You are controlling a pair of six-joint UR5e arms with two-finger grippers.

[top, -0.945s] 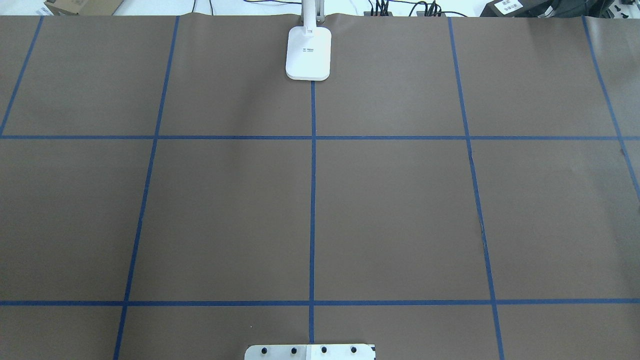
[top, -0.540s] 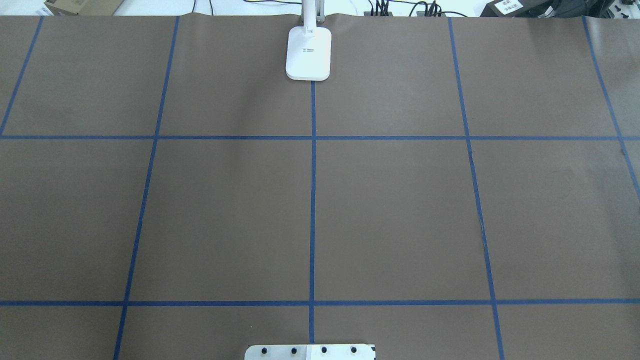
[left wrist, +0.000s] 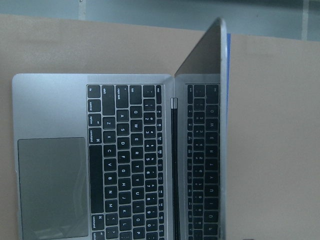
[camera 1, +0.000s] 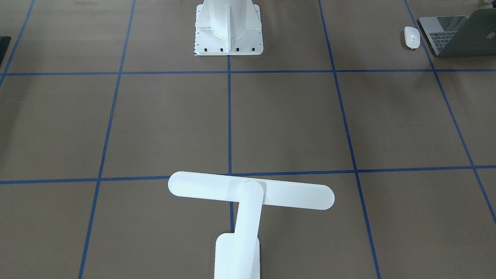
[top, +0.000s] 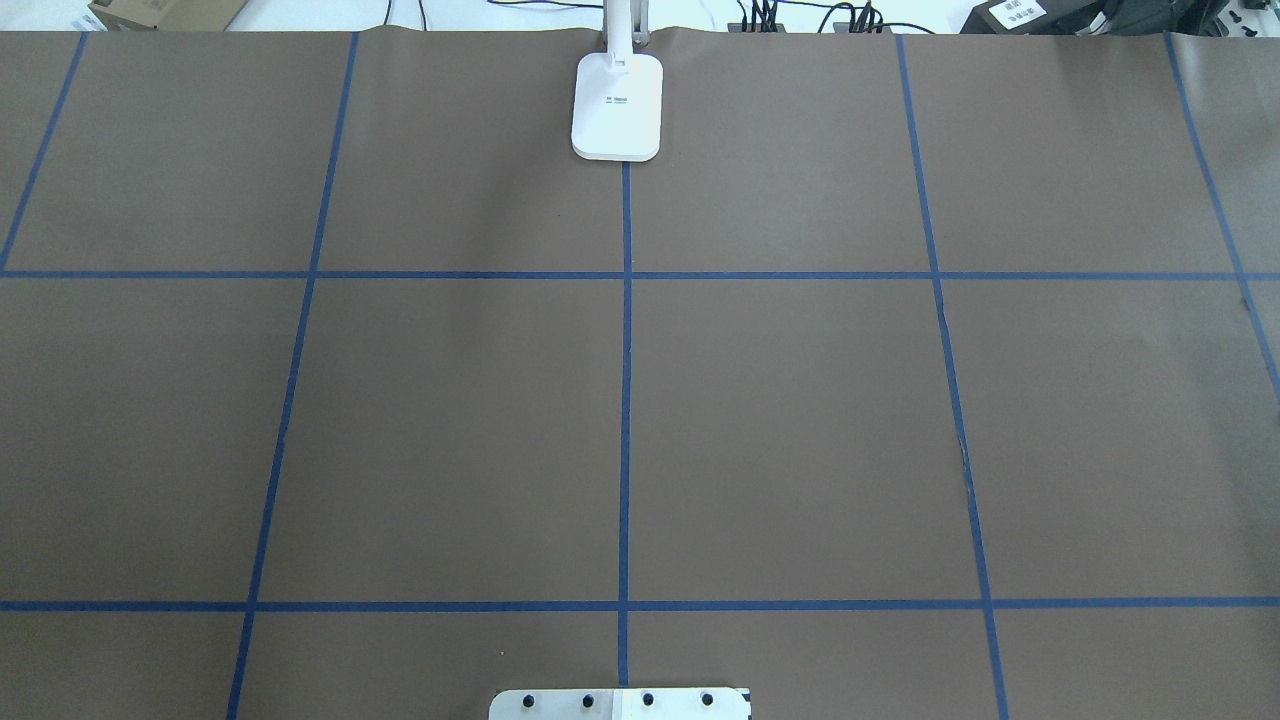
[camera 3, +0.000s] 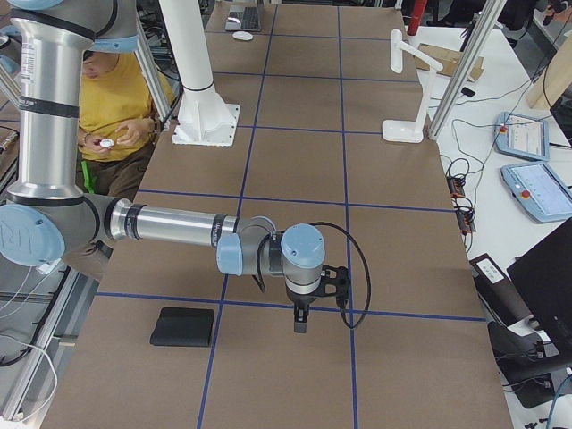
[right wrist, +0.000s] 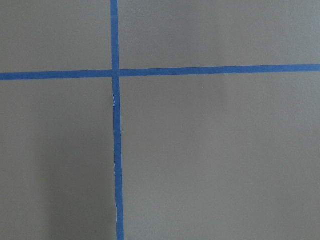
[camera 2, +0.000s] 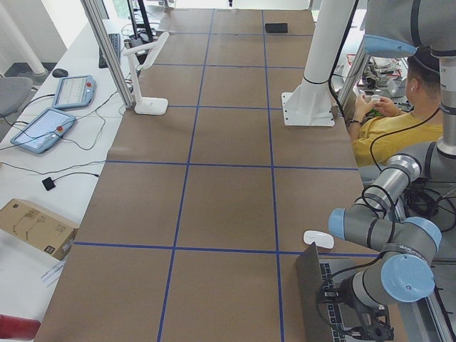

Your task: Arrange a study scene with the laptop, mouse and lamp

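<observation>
The laptop point(camera 1: 465, 37) sits open at a corner of the counter point(camera 1: 290, 116), the mouse point(camera 1: 411, 37) just beside it; the left jaws and right jaws are apart.

Silver arm tubes point(camera 3: 170, 223), pale-blue joint caps point(camera 2: 407, 278) (white bolted pedestal point(camera 1: 228, 27))

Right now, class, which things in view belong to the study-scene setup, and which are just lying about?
Belong: slim grey metal laptop; small white oval mouse; white bar-headed desk lamp.
Lying about: flat black square mat; brown cardboard box.
</observation>
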